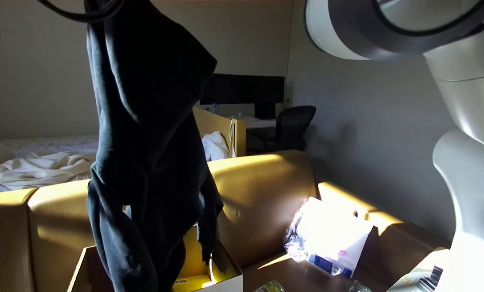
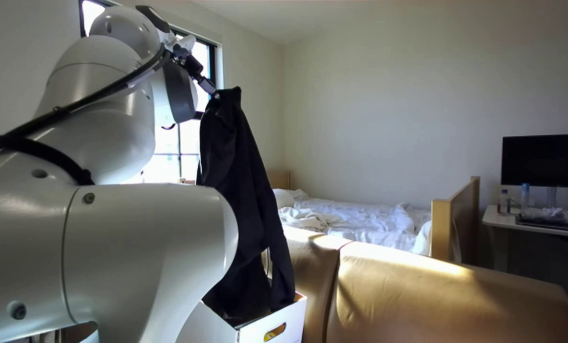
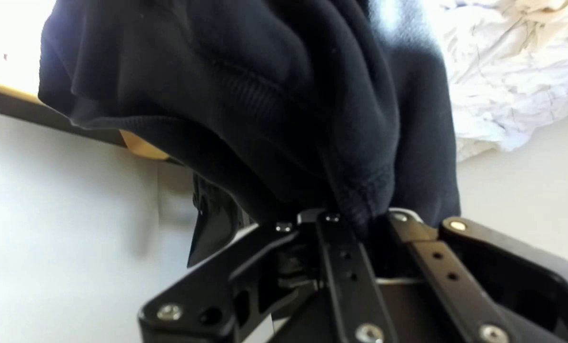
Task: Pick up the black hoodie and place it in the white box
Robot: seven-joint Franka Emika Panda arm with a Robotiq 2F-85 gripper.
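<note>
black hoodie [image 1: 148, 134]: in the air, hanging long from the claw [image 3: 364, 224]; low end down in the mouth of the white box [image 2: 293, 325].
claw: jaws drawn in close, pinching a bunch of dark cloth at the hoodie's top end; tips sunk in folds in the wrist view; grip looks firm enough.
white box: right under the hoodie, beside the backrest of the tan sofa [image 2: 431, 295]; yellow-lit inside shows past the cloth in an exterior view.
sleeve: one sleeve-like length dips behind the wall with the cut-out handle [image 2: 275, 332].
near fold: runs off the lower picture edge in an exterior view, and the arm [image 2: 145, 228] covers part of the box; can't tell if this fold is inside the wall or hanging outside it.
step: placing, by my read; pick-up done, hoodie over box, bulk well above rim, release not yet made.
next move: claw down over the mouth, so cloth piles inside; spread jaws only once most of the bulk is below the rim.
risk: soft, long, floppy; dropped from this height, the top half would likely slump over the rim or onto the sofa.
</note>
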